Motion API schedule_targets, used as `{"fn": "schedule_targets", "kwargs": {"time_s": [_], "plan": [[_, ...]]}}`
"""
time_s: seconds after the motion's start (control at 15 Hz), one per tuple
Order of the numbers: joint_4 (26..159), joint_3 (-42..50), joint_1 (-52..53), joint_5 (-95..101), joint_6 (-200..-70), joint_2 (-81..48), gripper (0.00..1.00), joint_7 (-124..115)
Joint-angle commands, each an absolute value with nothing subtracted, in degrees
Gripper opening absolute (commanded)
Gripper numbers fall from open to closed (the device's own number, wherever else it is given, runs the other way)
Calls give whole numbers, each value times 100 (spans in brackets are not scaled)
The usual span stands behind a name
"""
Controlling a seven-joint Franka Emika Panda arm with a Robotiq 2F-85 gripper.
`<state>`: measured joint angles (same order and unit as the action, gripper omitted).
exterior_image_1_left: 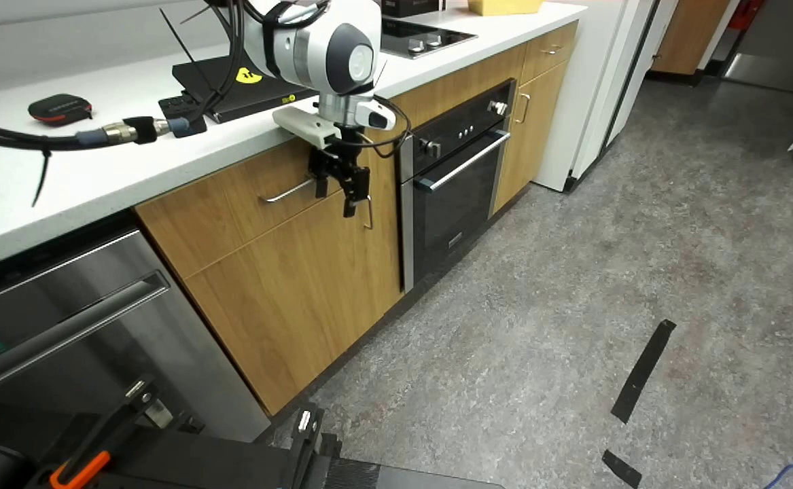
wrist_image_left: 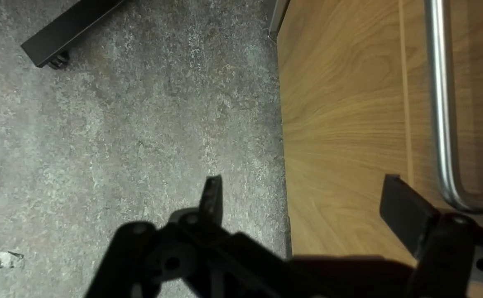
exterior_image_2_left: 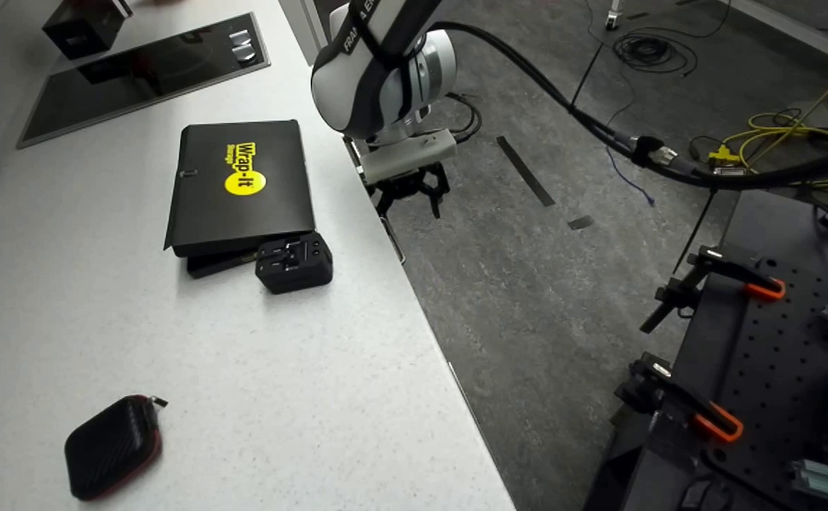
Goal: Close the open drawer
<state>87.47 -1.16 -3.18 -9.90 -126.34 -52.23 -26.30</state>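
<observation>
The drawer [exterior_image_1_left: 216, 210] has a light oak front that looks flush with the cabinet door below it in an exterior view. Its silver bar handle [exterior_image_1_left: 289, 191] shows there, and also in the wrist view. The inside of the drawer is not visible. My gripper [exterior_image_1_left: 336, 202] points down in front of the drawer, near the far end of the handle. In the wrist view the gripper [wrist_image_left: 302, 178] is open with nothing between its fingers. The handle [wrist_image_left: 446, 124] lies just beyond the right finger, and the drawer front [wrist_image_left: 419, 103] is behind it.
A stainless steel dishwasher [exterior_image_1_left: 117, 339] is on one side of the drawer, a black oven [exterior_image_1_left: 457, 183] on the other. The white counter [exterior_image_2_left: 357, 397] above holds a black box [exterior_image_2_left: 243, 206], a black adapter [exterior_image_2_left: 294, 264] and a small case [exterior_image_2_left: 112, 447]. A black clamp table [exterior_image_2_left: 761, 355] stands opposite.
</observation>
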Motion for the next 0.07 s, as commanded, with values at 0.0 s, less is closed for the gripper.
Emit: {"fn": "schedule_targets", "kwargs": {"time_s": [0.0], "plan": [[8703, 42, -189, -1145, -12594, -5241, 100, -2541]]}}
